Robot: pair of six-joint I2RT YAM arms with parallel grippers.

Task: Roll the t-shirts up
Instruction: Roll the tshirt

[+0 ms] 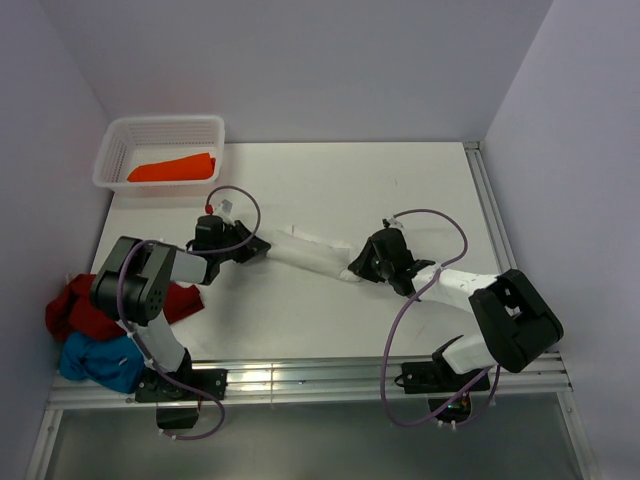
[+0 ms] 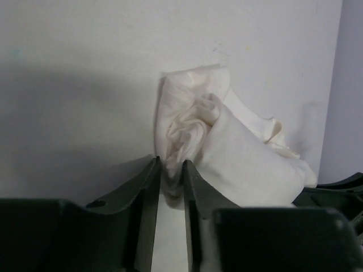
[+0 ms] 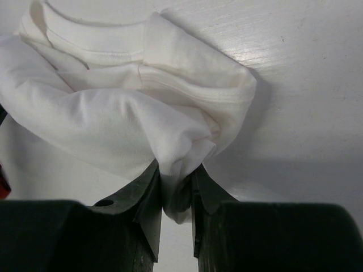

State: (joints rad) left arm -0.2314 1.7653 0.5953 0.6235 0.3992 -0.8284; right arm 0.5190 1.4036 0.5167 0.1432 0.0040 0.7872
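White tee (image 1: 310,255) | L fingers (image 2: 144,192) & R fingers (image 3: 147,198) clamp its ends | orange tee (image 1: 172,168): top cam only

Top view: even, diffuse light, sharp throughout; glare on the metal rail (image 1: 330,375) at the near edge of the desk (image 1: 420,200). Left wrist view: dimmer, wide grey shadow on the desk left of the white t-shirt (image 2: 238,158); left claw (image 2: 170,167) dark, slightly soft. Right wrist view: brighter, cloth folds and seams clear.
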